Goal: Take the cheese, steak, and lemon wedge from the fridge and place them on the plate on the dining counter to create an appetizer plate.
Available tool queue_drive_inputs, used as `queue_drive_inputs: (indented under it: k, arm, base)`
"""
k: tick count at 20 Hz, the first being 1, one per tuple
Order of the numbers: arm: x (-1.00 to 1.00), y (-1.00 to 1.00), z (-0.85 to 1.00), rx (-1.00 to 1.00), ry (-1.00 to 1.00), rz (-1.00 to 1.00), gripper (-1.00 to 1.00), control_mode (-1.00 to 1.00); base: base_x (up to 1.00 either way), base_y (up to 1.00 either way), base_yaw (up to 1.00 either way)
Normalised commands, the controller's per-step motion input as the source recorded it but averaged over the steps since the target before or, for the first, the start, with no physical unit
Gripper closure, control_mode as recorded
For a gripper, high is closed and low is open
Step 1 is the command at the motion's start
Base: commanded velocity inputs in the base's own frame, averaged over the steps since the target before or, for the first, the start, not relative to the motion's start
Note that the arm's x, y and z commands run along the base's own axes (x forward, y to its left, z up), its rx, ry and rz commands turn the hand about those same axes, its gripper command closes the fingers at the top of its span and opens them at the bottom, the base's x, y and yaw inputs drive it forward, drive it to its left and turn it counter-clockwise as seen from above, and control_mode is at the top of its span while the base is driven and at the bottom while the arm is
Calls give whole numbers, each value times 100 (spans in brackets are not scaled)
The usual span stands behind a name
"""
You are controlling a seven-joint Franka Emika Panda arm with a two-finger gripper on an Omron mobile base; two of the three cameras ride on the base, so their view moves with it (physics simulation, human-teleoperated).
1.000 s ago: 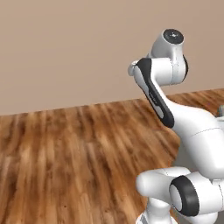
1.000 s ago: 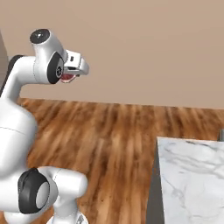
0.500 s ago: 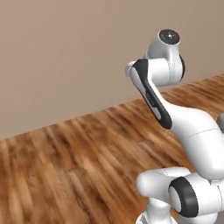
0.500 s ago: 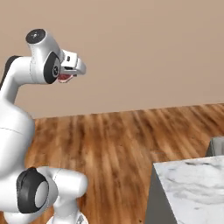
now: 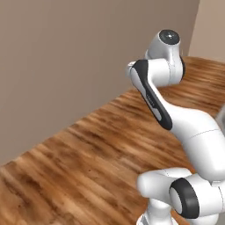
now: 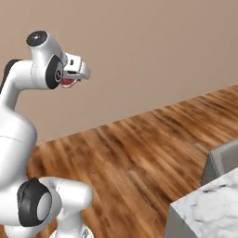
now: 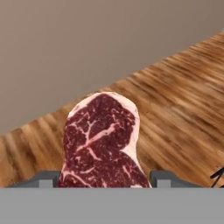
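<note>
The steak [image 7: 103, 140], a dark red marbled slab with a pale fat edge, stands upright between my two dark fingertips, and my gripper [image 7: 105, 179] is shut on it. From the right base camera the gripper [image 6: 76, 74] is held high in front of the beige wall, with the steak [image 6: 68, 82] showing as a red patch under it. A corner of the white marble dining counter [image 6: 209, 209] shows at the lower right. The cheese, lemon wedge, fridge and plate are out of view.
Wooden floor [image 5: 88, 154] stretches ahead to a plain beige wall [image 5: 66, 57]. A grey block [image 6: 223, 160] stands beside the counter corner at the right edge. My own arm [image 5: 154, 96] rises in the right of the left base view.
Both base views have swung: the wall and floor line have shifted and tilted, and the counter has slid lower right. The arm keeps its pose with the steak.
</note>
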Motion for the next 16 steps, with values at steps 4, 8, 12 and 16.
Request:
queue_drive_inputs:
  k: [4, 8, 12, 16]
  arm:
    - [0, 0, 0, 0, 0, 0, 100, 100]
    - [0, 0, 0, 0, 0, 0, 100, 100]
    - [0, 0, 0, 0, 0, 0, 100, 100]
    - [0, 0, 0, 0, 0, 0, 100, 100]
  base:
    - [100, 49, -60]
    - [100, 54, -59]
    - [100, 59, -56]
    - [100, 63, -53]
